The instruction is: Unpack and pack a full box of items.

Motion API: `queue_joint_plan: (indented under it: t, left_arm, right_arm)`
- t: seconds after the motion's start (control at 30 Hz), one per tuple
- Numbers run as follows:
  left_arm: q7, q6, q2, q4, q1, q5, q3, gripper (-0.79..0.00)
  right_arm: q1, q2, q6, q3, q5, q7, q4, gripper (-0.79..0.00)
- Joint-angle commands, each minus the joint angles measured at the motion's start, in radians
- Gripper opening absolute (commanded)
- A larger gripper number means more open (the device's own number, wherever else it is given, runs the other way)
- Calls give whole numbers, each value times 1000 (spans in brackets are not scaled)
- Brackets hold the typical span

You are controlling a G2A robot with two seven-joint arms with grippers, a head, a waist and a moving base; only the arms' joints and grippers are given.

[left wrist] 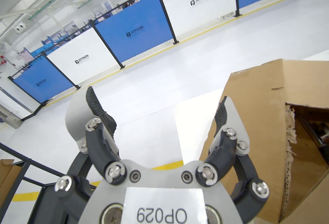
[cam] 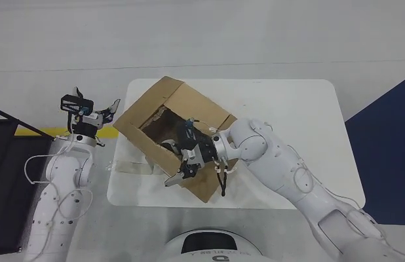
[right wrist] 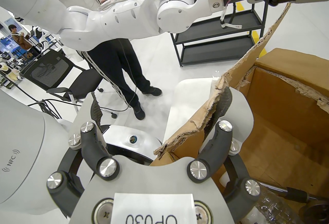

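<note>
What lies inside the box (cam: pixel 202 108) is hard to make out: dark shapes in shadow from above. The right wrist view adds crinkled clear plastic (right wrist: pixel 272 207) and a dark metal rod (right wrist: pixel 282 191), both cut off. The box is brown corrugated cardboard with ragged, torn rims and stands open at the left edge of the white counter (cam: pixel 288 131). The right claw (cam: pixel 176 164) is released and straddles the box's near wall (right wrist: pixel 195 127), one ribbed pad on each side of it. The left claw (left wrist: pixel 157 96) is also released and grasps nothing; it hangs beside the box's far left corner.
</note>
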Motion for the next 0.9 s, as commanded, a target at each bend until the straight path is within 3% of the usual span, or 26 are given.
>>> queue_joint_plan:
  t: [0.0,0.27,0.5,0.7,0.87]
  left_arm:
    - [-98,-80,2,-2,-25,-57,-2,0]
    - [-306,-328,16,-35,-43,-257,-71,0]
    - [-373,-681,46,-94,2,-418,-185,0]
    - [-432,-790,65,-138,42,-531,-278,0]
    - [-456,-890,79,-170,100,-507,-323,0]
  right_arm:
    - [0,2,3,-1,3,1,-4,0]
    - [-3,12,8,1,12,-9,-10,0]
    - [7,14,-11,-19,50,-9,-1,0]
    - [5,18,-22,-16,57,-37,-1,0]
    - [-19,28,-11,12,25,-74,-22,0]
